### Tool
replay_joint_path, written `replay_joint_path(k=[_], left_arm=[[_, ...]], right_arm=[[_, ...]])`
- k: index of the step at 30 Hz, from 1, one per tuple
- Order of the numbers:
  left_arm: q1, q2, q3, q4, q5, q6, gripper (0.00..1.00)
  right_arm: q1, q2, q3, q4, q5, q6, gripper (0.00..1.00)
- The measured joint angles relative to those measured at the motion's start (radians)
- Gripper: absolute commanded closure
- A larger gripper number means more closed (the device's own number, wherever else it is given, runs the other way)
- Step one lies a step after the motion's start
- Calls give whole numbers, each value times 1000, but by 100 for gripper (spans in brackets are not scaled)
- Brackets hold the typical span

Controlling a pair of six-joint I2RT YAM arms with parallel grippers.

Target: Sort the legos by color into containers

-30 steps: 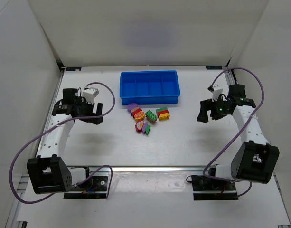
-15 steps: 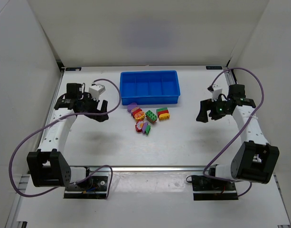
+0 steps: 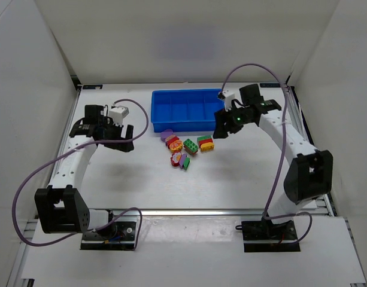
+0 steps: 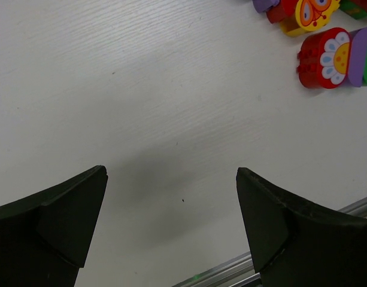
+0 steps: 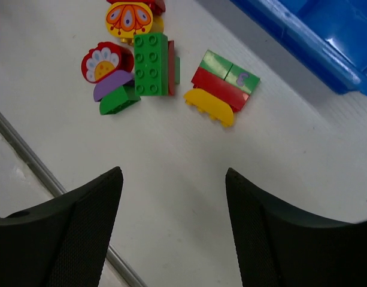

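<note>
The legos (image 3: 186,146) lie in a loose cluster in the middle of the table, just in front of the blue tray (image 3: 188,122); the four containers in it show no blocks. The right wrist view shows a green brick (image 5: 152,72), a green, red and yellow stack (image 5: 222,89), a red flower block (image 5: 101,63) and a yellow butterfly block (image 5: 128,18). My right gripper (image 3: 220,128) hangs open above the table just right of the cluster, its fingers (image 5: 81,227) holding nothing. My left gripper (image 3: 126,137) is open left of the cluster, with the flower block (image 4: 324,57) at its view's top right.
A metal rail (image 3: 189,210) runs along the table's near edge, also visible as a rail (image 5: 27,161) in the right wrist view. White walls enclose the table on three sides. Purple cables (image 3: 33,185) loop beside both arms.
My right arm has swung from the far right side in toward the tray's front right corner and the legos. The left arm barely shifted.
</note>
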Motion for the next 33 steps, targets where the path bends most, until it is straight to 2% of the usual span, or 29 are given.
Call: replay_joint_path(k=[5,10,13,15,20,33], left_arm=[[0,-15,-40,-1,-66,-13,1],[1,-18,-56,-2,-121,-12,1],[2,-18,-58,1,-144,-13,1],[2,-18,-61,11,-156,-13,1],[3,-18,-82,22,-172,-16,1],[6,-14,-92,24,-190,-13,1]], right_arm=[[88,95,57,28,85,31,30],[240,167,116,35,220,39,33],[319,202,145,47,288,45,26],[356,212,153,47,327,55,15],[378,253,191,44,392,86,9],[387,363,203,46,426,123,14]])
